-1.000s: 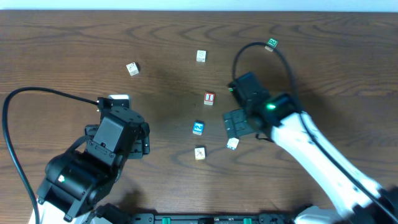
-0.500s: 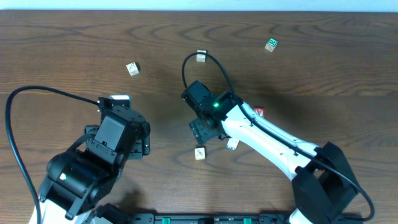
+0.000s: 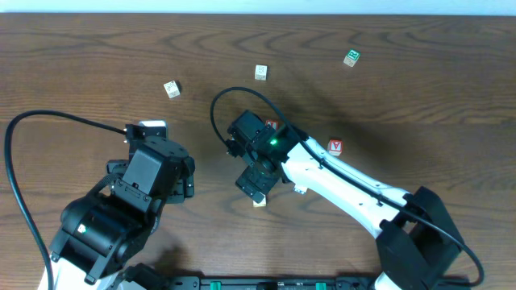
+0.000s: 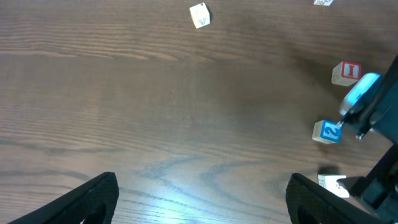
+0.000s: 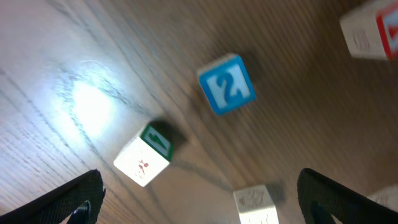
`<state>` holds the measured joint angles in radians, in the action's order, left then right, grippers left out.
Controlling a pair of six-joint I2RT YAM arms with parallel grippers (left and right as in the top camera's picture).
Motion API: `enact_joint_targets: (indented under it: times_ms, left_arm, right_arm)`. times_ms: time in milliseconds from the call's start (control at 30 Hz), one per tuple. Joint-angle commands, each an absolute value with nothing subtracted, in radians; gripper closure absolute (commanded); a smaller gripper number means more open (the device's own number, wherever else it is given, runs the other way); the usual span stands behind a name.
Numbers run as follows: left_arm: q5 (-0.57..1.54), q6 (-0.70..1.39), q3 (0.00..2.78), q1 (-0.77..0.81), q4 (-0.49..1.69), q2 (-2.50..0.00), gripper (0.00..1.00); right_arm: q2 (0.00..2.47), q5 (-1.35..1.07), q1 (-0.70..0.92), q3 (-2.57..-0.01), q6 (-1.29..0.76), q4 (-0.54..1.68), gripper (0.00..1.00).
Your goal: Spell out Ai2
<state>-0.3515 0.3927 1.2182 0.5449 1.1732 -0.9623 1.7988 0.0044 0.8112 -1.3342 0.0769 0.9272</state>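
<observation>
Since your right gripper [image 5: 199,175] has swung in from the right & now hangs over the blue 2 block [image 5: 227,84] near the red I block [image 4: 347,71], jaws wide & empty, you're set to grab it; left gripper [image 4: 202,180] idles, also open, holding nothing.

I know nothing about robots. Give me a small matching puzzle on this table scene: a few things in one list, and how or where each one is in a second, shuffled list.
Things:
1. blue block
2. green block
3. left end effector
4. right arm

Descriptions:
A. open, holding nothing
B. near the table's far edge, apart from the other blocks
C. shows a 2
D. stretched across the middle of the table

Pairs: 1-C, 2-B, 3-A, 4-D
</observation>
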Motion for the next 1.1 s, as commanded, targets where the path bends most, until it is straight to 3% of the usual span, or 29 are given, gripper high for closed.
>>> enact_joint_targets:
  times_ms: [0, 133, 567, 933, 1067]
  left_arm:
    - [-0.377, 0.397, 1.234, 0.542, 1.173, -0.962, 0.11]
    - [-0.378, 0.397, 1.234, 0.542, 1.162, -0.962, 0.04]
    - [-0.377, 0.397, 1.234, 0.542, 1.118, -0.962, 0.05]
    - [-0.377, 0.398, 1.234, 0.542, 1.098, -0.992, 0.05]
    - [-0.377, 0.398, 1.234, 0.542, 1.099, -1.013, 0.05]
  right_arm:
    - [1.836, -0.058, 0.803, -1.346, 0.151, 0.883, 0.01]
    - [1.925, -0.063, 0.799, -1.346, 0.151, 0.796, 0.01]
    - [1.998, 0.027, 0.77, -1.348, 0.15, 0.698, 0.04]
    - [1.997, 0.067, 0.738, -1.348, 0.116, 0.745, 0.28]
    - [1.997, 0.044, 0.738, -1.348, 0.116, 0.735, 0.31]
